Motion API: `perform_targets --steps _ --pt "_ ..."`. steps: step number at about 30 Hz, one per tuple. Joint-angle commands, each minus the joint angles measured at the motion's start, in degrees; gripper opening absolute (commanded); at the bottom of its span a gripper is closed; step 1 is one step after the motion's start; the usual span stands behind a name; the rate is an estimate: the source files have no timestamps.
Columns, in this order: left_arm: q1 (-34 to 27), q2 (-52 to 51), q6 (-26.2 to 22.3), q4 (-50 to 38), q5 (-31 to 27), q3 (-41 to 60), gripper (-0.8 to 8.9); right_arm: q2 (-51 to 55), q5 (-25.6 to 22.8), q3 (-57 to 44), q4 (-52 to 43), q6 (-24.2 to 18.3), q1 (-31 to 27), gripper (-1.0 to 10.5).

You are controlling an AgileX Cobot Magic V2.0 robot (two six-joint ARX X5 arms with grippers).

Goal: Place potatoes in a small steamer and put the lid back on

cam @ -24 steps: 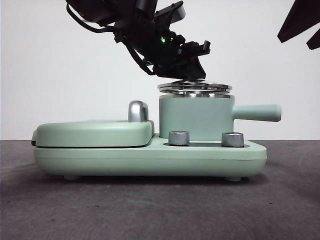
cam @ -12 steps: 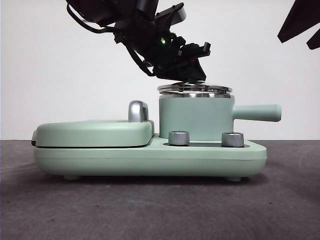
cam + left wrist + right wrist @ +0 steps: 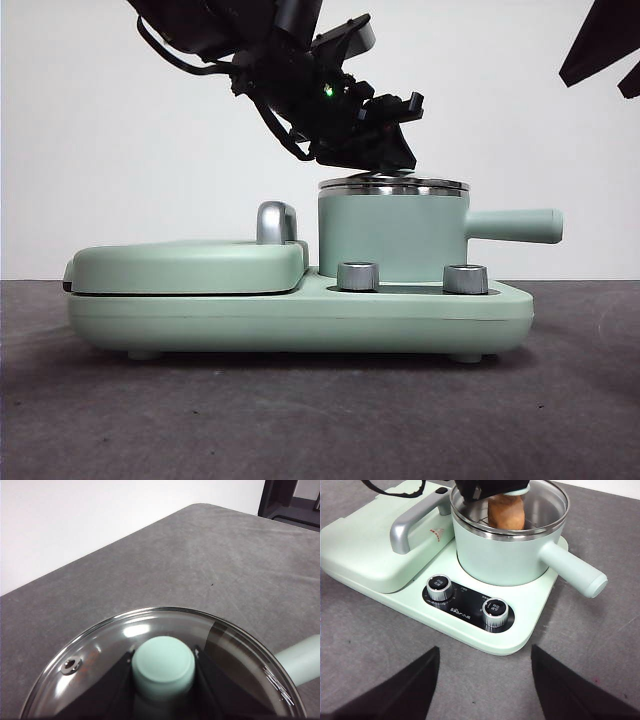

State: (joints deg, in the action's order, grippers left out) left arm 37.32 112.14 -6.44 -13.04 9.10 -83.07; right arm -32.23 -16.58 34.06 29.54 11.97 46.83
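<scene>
lid (image 3: 394, 185) now sits flat on small steamer (image 3: 390, 235) w/ potato (image 3: 506, 511) inside, vs hovering tilted 1s ago; left gripper (image 3: 163, 680) still clamps knob (image 3: 163, 666), right gripper (image 3: 485, 690) idle & open, so release's next imo.

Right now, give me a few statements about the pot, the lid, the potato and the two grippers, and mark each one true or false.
1. The left gripper has its jaws on the lid's knob. True.
2. The lid lies on the gray table beside the cooker. False: it sits on top of the pot.
3. The potato is inside the pot. True.
4. The right gripper holds the pot's handle. False: it is open and empty, apart from the cooker.
5. The pot's handle points toward the flat griddle cover. False: it points away from it.
</scene>
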Motion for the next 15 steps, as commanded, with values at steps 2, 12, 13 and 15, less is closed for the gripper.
perform_targets --steps 2,12,13,15 --pt "0.52 1.44 -0.17 -0.11 0.2 -1.7 0.12 -0.24 -0.22 -0.02 -0.33 -0.42 0.57 2.9" --pt "0.24 1.53 -0.37 6.4 0.17 -1.7 0.12 -0.24 -0.22 -0.02 -0.33 -0.42 0.57 2.9" --pt "0.24 1.51 -0.35 6.99 0.17 -1.7 0.12 -0.24 -0.22 -0.02 -0.33 -0.42 0.57 2.9" --pt "0.24 1.49 -0.35 7.52 0.15 -1.73 0.12 -0.24 -0.22 -0.02 -0.33 -0.42 0.57 2.9"
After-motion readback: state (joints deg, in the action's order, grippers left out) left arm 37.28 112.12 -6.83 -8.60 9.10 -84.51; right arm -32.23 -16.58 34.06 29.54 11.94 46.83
